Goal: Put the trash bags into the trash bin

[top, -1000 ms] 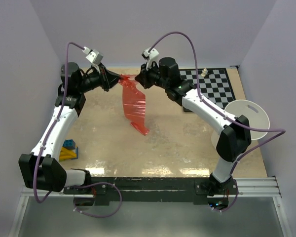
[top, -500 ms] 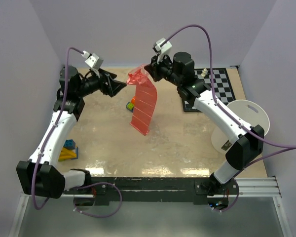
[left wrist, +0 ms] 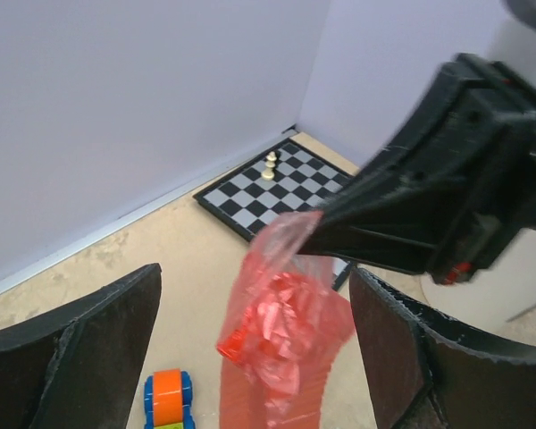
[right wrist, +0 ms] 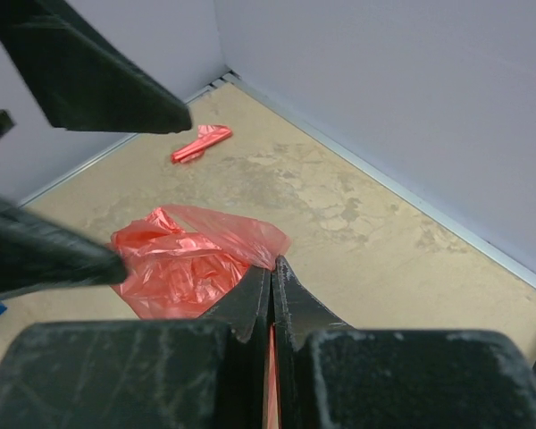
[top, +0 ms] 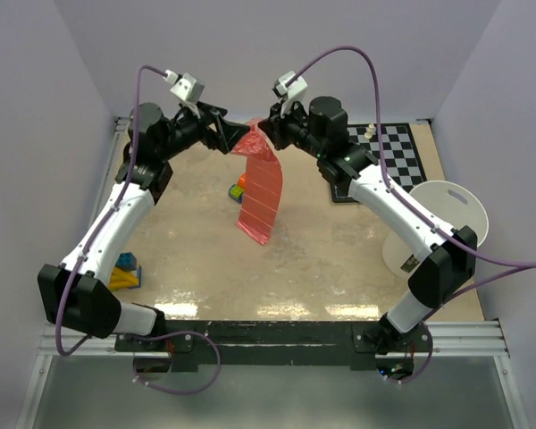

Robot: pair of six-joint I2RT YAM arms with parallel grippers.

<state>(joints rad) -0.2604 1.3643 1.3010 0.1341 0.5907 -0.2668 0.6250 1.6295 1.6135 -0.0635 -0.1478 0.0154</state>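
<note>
Left gripper (top: 232,138): half a second ago we had it drawn back to the left of the bag; now it has swung up and in beside the bag's top. Its fingers stand wide apart, with the crumpled top edge between them in the left wrist view, not yet touched.
Trash bag (top: 261,192): red-pink film hanging in the air over the middle of the table, lower end down near the surface, well apart from the bin. A second ago it hung from both grippers; now it hangs from one.
Right gripper (right wrist: 273,268): fingers pinched together on the bag's upper edge, carrying all of it.
What this means: we judge the left arm is lining up for a fresh grip so the mouth can be spread. Nothing has gone into the bin yet.
Toy blocks (top: 125,273): yellow and blue, by the left arm, out of the way.
Toy car (left wrist: 165,398): orange, on the table just under the bag; the hanging tail could brush it.
Red scrap (right wrist: 201,143): lying near the back wall.
Chessboard (top: 395,152): far right, one pale piece (top: 370,131) standing on it.
Trash bin (top: 456,192): white bucket at the right edge, partly behind the right arm's own links, which we judge could crowd the carry.
</note>
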